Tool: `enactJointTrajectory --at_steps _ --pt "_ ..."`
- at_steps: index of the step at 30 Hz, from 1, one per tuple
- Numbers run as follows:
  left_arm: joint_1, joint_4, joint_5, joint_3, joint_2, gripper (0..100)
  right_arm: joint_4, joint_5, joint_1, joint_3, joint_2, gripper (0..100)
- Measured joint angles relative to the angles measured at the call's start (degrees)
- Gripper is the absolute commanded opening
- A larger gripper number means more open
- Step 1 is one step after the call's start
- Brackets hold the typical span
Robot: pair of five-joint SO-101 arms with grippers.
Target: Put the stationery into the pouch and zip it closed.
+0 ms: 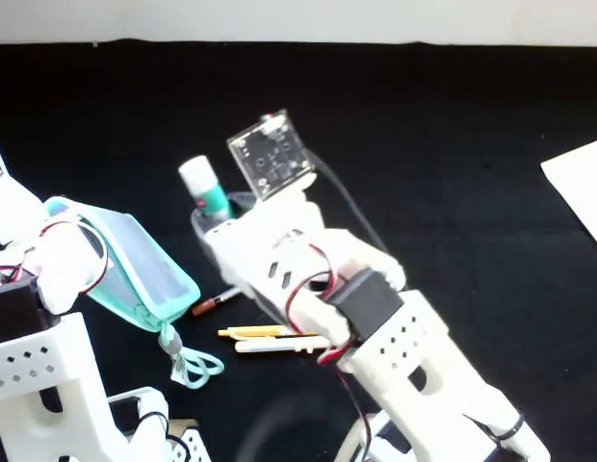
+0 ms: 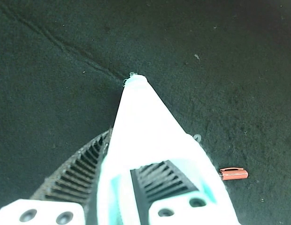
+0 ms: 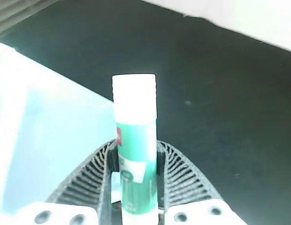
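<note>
A mint-green pouch (image 1: 135, 265) with a clear side is held off the table by my left gripper (image 1: 63, 260), which is shut on its edge; its mouth faces right. In the left wrist view the pouch (image 2: 141, 140) sits pinched between the ribbed fingers (image 2: 80, 166). My right gripper (image 1: 221, 217) is shut on a glue stick (image 1: 204, 188) with a white cap and green label, held just right of the pouch and above the table. The glue stick (image 3: 135, 150) stands between the ribbed fingers (image 3: 183, 180), with the pouch (image 3: 42, 126) beside it.
On the black table lie a red-brown pen (image 1: 214, 302), also seen as a short red end (image 2: 233, 174), and a yellow pencil (image 1: 255, 331) beside a white stick (image 1: 279, 344). The pouch's cord (image 1: 188, 361) trails down. White paper (image 1: 583, 188) lies at the far right.
</note>
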Motion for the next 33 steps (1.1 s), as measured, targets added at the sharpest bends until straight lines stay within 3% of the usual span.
enactJointTrajectory --at_steps 22,33 --pt "0.0 0.0 0.0 0.0 0.0 1 4.8 -7.5 -11.1 -10.4 -0.1 0.7" --pt "0.0 0.0 0.0 0.0 0.0 1 16.5 -7.5 -22.6 -19.2 2.5 0.7"
